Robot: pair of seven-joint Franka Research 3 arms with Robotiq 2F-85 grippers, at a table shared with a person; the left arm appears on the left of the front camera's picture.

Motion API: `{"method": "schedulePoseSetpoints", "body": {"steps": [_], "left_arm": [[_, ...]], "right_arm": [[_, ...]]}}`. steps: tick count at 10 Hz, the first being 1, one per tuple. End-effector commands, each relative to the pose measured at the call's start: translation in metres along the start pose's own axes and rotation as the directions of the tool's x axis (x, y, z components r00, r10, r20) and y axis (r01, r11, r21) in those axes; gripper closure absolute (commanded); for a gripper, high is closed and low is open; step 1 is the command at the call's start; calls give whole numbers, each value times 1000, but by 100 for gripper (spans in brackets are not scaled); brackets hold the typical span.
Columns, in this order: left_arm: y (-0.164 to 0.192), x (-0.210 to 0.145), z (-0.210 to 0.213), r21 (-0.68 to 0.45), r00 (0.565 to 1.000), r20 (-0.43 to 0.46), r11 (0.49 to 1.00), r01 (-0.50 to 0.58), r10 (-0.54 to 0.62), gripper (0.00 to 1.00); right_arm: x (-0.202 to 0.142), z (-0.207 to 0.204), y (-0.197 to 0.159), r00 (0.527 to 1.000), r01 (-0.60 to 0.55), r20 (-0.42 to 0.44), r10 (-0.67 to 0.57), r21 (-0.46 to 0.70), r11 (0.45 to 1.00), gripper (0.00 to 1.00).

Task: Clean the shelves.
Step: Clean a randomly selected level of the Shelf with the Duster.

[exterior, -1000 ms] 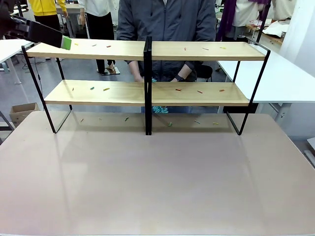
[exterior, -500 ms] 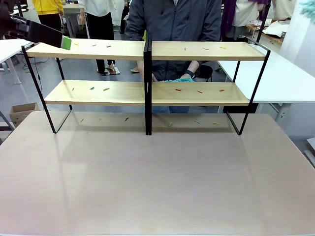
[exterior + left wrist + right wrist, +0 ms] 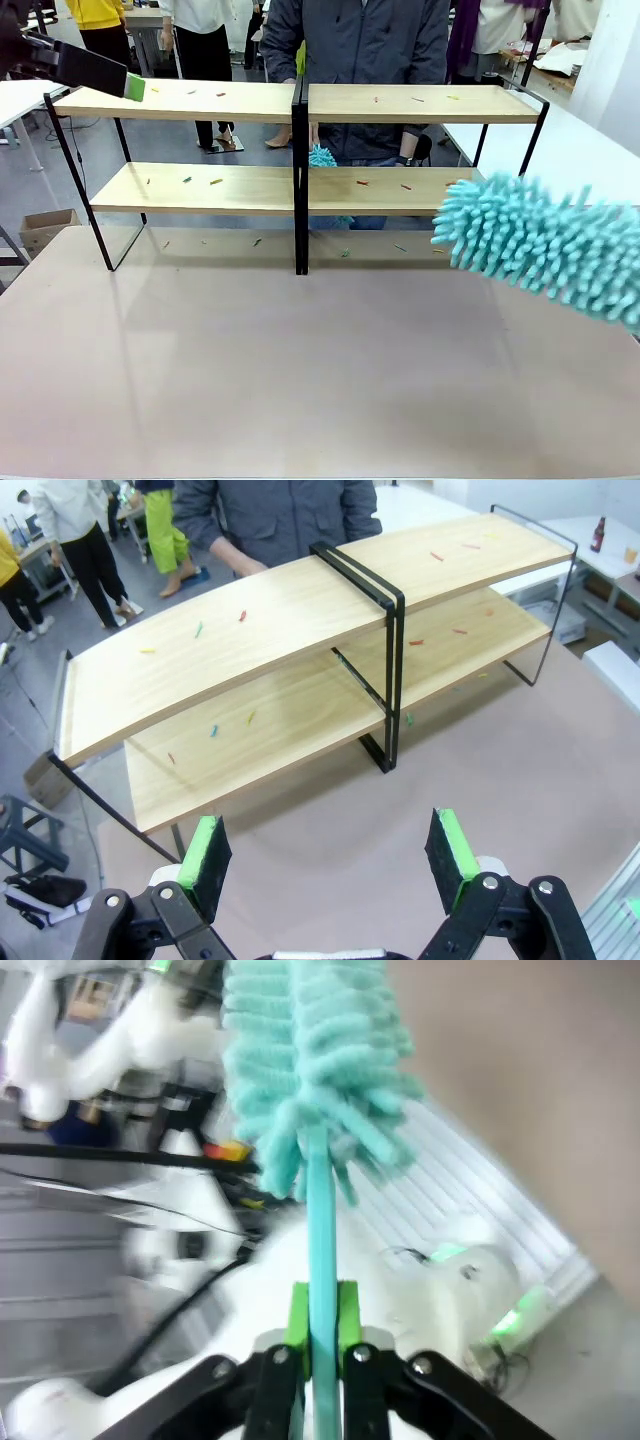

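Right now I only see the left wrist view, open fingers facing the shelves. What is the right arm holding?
Observer: The right gripper is shut on the handle of a teal duster.
Operator: Where is its head?
Observer: In the front view, over the right side of the table, nearer the camera than the lower right end of the shelves.
Operator: Anything at the far side?
Observer: A second teal duster tip shows just right of the central post, above the lower board.

Teal duster [image 3: 540, 245], pale wooden shelves [image 3: 250, 192] framed in black, brownish tabletop [image 3: 300, 370].
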State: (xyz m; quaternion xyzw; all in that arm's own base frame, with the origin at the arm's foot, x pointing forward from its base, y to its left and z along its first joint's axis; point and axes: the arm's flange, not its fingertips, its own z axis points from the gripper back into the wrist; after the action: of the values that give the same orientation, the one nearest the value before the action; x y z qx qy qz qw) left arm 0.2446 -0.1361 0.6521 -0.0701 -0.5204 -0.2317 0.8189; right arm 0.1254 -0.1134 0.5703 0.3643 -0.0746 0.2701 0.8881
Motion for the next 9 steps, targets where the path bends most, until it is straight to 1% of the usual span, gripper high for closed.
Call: {"method": "schedulePoseSetpoints", "body": {"steps": [1, 2, 3, 4, 5, 6, 7, 8, 9], "left_arm": [[1, -2, 1, -3, 1000, 1, 1000, 0, 0, 0], [1, -2, 1, -3, 1000, 1, 1000, 0, 0, 0], [1, -2, 1, -3, 1000, 1, 1000, 0, 0, 0], [1, -2, 1, -3, 1000, 1, 1000, 0, 0, 0], [1, -2, 1, -3, 1000, 1, 1000, 0, 0, 0], [1, -2, 1, -3, 1000, 1, 1000, 0, 0, 0], [1, -2, 1, -3, 1000, 1, 1000, 0, 0, 0], [1, -2, 1, -3, 1000, 1, 1000, 0, 0, 0], [1, -2, 1, -3, 1000, 1, 1000, 0, 0, 0]], "right_arm": [[-10, 15, 2, 998, 50, 35, -56, 154, 987, 88], [0, 0, 0, 1000, 0, 0, 0, 0, 1000, 88], [4, -15, 4, 993, -23, -113, 14, -83, 996, 88], [17, -37, 5, 986, -24, -166, 4, -124, 992, 88], [35, -63, 2, 969, -5, -245, -40, -182, 983, 88], [53, -86, -3, 960, -8, -277, -44, -185, 983, 88], [72, -103, -10, 966, -1, -256, -42, -168, 986, 88], [89, -113, -18, 978, 22, -199, -61, -195, 980, 88], [94, -104, -25, 989, 28, -137, -56, -194, 981, 88]]}}
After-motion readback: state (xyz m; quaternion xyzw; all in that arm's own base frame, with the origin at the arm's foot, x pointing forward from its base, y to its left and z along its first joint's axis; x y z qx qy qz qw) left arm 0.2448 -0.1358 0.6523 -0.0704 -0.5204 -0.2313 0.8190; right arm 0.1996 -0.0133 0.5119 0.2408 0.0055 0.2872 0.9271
